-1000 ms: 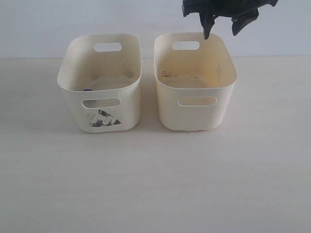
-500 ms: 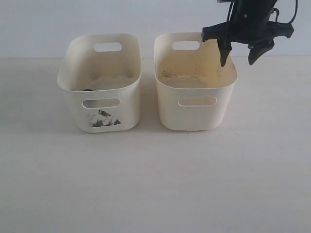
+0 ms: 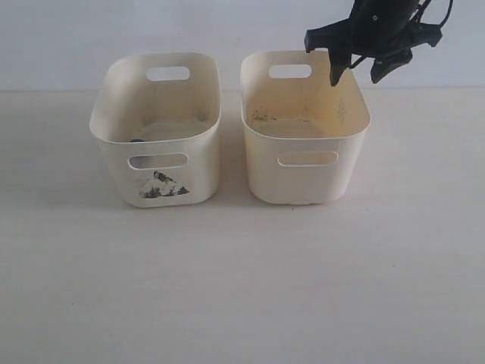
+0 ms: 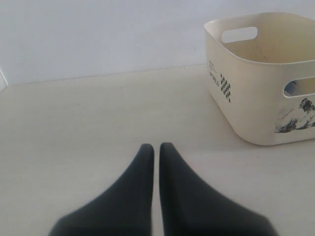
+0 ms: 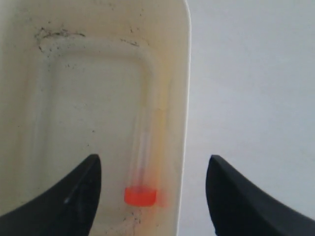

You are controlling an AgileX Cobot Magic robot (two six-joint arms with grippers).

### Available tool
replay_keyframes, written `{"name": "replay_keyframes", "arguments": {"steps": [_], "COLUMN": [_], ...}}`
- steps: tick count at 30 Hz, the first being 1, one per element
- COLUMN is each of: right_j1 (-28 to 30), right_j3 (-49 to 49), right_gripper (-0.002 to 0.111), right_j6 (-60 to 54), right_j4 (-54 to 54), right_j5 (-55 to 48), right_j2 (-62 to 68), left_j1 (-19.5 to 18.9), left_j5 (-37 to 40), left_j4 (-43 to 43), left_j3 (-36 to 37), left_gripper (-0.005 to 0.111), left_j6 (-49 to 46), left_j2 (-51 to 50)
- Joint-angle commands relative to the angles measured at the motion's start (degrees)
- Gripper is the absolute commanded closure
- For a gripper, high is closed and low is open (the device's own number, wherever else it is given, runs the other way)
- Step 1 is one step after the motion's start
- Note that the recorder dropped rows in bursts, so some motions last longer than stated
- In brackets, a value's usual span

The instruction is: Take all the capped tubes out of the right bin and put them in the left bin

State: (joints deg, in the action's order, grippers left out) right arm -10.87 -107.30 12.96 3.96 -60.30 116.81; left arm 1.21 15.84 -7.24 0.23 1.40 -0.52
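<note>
The plain-fronted right bin (image 3: 307,171) stands beside the left bin (image 3: 155,174) with its black mountain print. My right gripper (image 3: 356,72) hovers open above the right bin's far right rim, straddling that rim. In the right wrist view a whitish tube with an orange-red cap (image 5: 141,195) lies on the floor of the right bin (image 5: 183,98), against its wall. A dark blue cap (image 3: 136,140) shows just inside the left bin. My left gripper (image 4: 156,146) is shut with nothing in it, well above the table, apart from the left bin (image 4: 246,108).
Pale table (image 3: 242,288) runs in front of both bins, with a plain light wall (image 3: 61,38) behind. The two bins stand close together with a narrow gap. Dark scuffs mark the right bin's floor.
My right gripper dipped down and right beside the right bin's rim, then rose and shifted left to sit above the rim. The bins have not moved.
</note>
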Motion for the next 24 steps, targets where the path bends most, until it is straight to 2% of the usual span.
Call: {"name": "replay_keyframes", "arguments": {"steps": [1,10,19,24], "right_j1": [0.3,-6.4,-8.3,-11.0], "right_j3": [-0.1,-4.3,-4.3,-4.3], "right_gripper": [0.049,0.049,0.049,0.049], "right_j6": [0.2,1.0,6.3,10.2], "right_j4": [0.3,-0.3,-2.4,-2.1], "right_j5": [6.4,9.7,-0.2,-1.4], "right_j2": [-0.2,0.4,6.4,6.6], "left_j1": [-0.1,-0.1,-0.1,-0.1], "left_j5": [-0.9,-1.0,-1.1,-1.1], "left_j4": [0.4,-2.4,-2.4,-2.4], "left_j3": [-0.2,-0.2,-0.2,-0.2], "left_gripper": [0.102,0.102,0.102,0.102], "left_j6": [0.7,0.7,0.7,0.7], "left_j2": [0.1,0.1,0.1,0.1]}}
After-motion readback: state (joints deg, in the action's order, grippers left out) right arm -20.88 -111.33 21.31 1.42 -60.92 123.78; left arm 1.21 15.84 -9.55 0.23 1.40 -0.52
